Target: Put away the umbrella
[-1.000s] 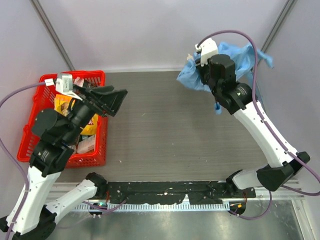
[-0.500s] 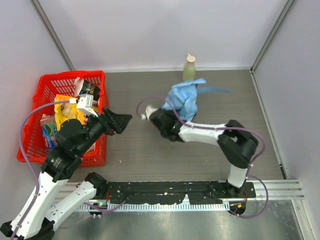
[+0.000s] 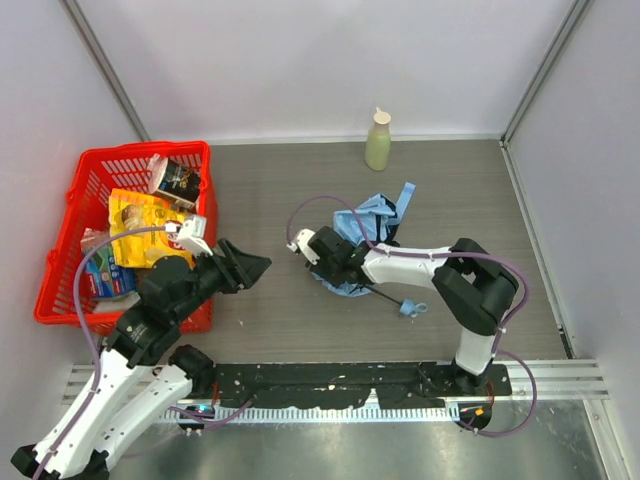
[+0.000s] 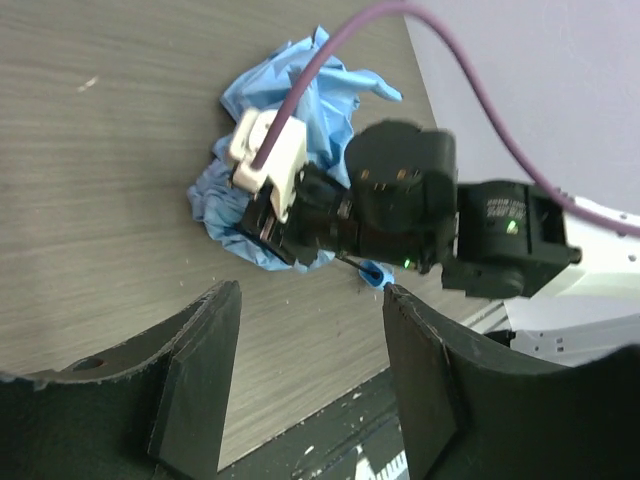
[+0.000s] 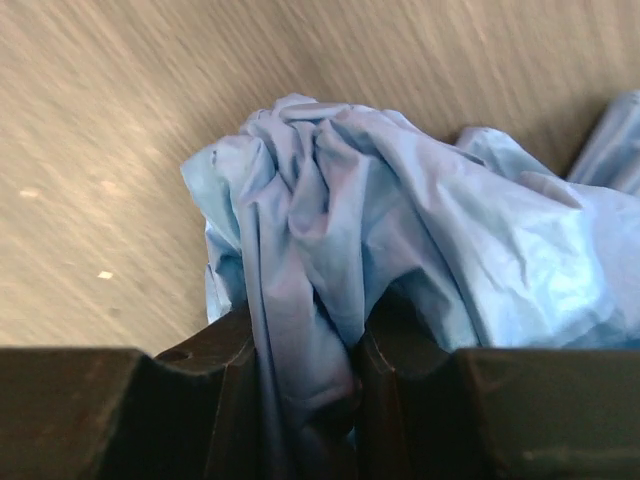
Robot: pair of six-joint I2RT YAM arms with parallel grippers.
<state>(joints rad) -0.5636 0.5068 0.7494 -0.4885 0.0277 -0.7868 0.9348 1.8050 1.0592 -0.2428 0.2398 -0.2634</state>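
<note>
Umbrella (image 3: 372, 215) lies crumpled mid-table, right of red basket (image 3: 130, 152). R gripper (image 5: 305, 375) pinches loose fabric only; L gripper (image 4: 310, 295) gapes wide, empty. Risk: cloth slips, shaft swings on lift.

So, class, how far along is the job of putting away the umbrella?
Done: nothing stowed; the umbrella lies crumpled on the table. In hand: the right fingers are shut on its fabric. Left: bundling it and putting it away, perhaps with the open left fingers, which hover near the red basket.
</note>
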